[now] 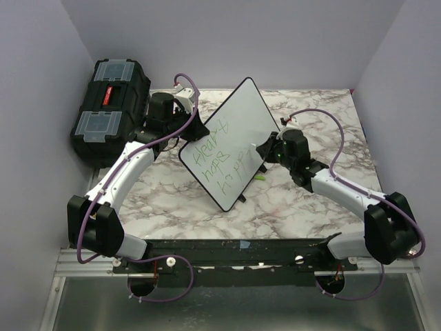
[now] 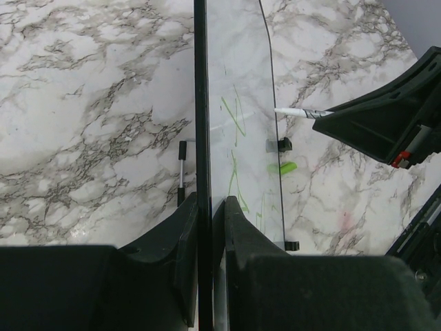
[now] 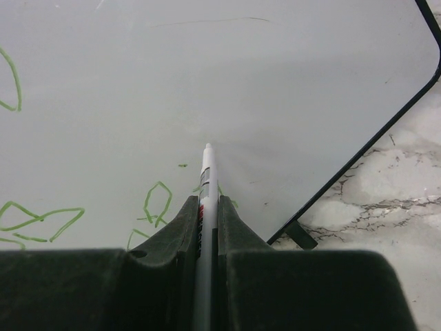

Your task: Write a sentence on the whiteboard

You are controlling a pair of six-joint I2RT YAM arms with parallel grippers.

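The whiteboard (image 1: pixel 231 131) stands tilted on the marble table, propped on small black feet. My left gripper (image 1: pixel 195 128) is shut on its left edge. In the left wrist view the board (image 2: pixel 238 83) runs edge-on between the fingers of that gripper (image 2: pixel 210 205). The sentence (image 1: pixel 219 160) is green handwriting in three lines on the lower half. My right gripper (image 1: pixel 266 150) is shut on a white marker (image 3: pixel 207 169) that points at the board (image 3: pixel 275 83), beside green letters (image 3: pixel 157 202). Whether the tip touches the surface I cannot tell. The marker (image 2: pixel 300 111) also shows in the left wrist view.
A black toolbox (image 1: pixel 110 107) with clear lid compartments sits at the back left, behind the left arm. A small green marker cap (image 1: pixel 260 176) lies on the table under the right gripper, also visible as the cap (image 2: pixel 282 167) by the board's foot. Grey walls enclose the table.
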